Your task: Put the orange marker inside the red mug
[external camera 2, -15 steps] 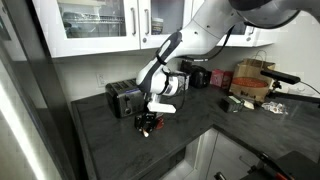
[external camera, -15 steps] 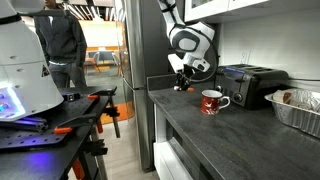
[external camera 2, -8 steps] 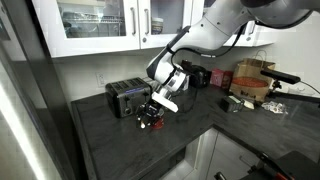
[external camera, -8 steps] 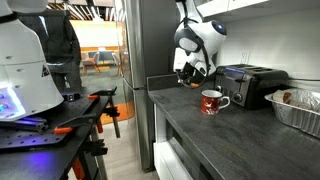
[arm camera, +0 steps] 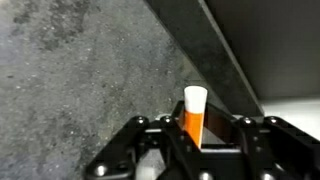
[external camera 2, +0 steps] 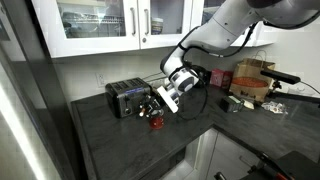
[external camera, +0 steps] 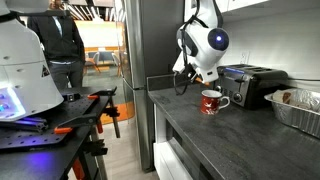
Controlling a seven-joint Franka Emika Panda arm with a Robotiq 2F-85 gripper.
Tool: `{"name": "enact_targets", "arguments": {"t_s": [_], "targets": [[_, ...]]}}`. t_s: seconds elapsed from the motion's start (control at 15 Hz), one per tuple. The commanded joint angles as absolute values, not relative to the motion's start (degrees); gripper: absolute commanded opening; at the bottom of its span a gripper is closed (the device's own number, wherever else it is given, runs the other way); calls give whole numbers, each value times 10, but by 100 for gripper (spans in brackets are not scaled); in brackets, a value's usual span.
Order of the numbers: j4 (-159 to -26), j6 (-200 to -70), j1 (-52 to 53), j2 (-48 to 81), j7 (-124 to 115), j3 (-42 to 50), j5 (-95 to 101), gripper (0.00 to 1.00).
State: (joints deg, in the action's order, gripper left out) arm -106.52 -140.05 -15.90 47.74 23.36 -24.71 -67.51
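Your gripper grasps one orange marker, long axis across the fingers, white cap pointing away from the wrist. One red mug stands near.

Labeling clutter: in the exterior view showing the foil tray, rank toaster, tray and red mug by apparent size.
Black toaster and foil tray: alike, tray nearer and cropped, so unranked.
Then red mug, smallest.

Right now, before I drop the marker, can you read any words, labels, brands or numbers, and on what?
Nothing is legible in any view.
On the red mug: white patches, too blurred to read.
On the orange marker: no lettering visible.
On the black toaster: no brand readable.
On the paper bag: too small to tell any print.
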Motion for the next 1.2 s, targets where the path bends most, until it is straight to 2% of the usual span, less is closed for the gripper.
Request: {"name": "enact_targets", "arguments": {"t_s": [0.0, 0.6, 1.13], "targets": [[-1089, -1370, -139, 449, 285, -211, -793, 7], [-1165, -1303, -54, 396, 334, -83, -935, 7], [-1164, -1227, -36, 411, 321, -22, -988, 7]]}}
